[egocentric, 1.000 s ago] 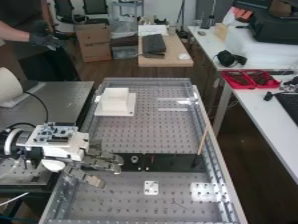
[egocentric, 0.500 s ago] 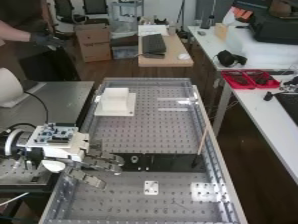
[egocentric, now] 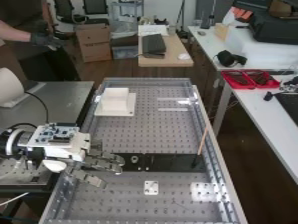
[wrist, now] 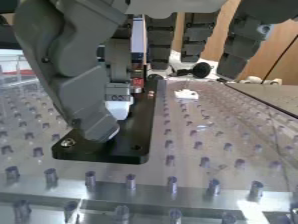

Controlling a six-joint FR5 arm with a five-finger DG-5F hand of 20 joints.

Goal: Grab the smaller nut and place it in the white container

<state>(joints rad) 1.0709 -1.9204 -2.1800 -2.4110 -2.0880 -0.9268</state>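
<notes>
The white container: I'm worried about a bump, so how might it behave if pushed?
The white container looks stiff, judging by its straight edges. It would probably slide rather than tip, given its broad, flat base.

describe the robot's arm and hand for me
The arm is white and rounded, with a black cable looping from it. The hand has chunky, segmented dark grey fingers; behind them sits a white housing topped by a blue-and-white circuit board.
</notes>
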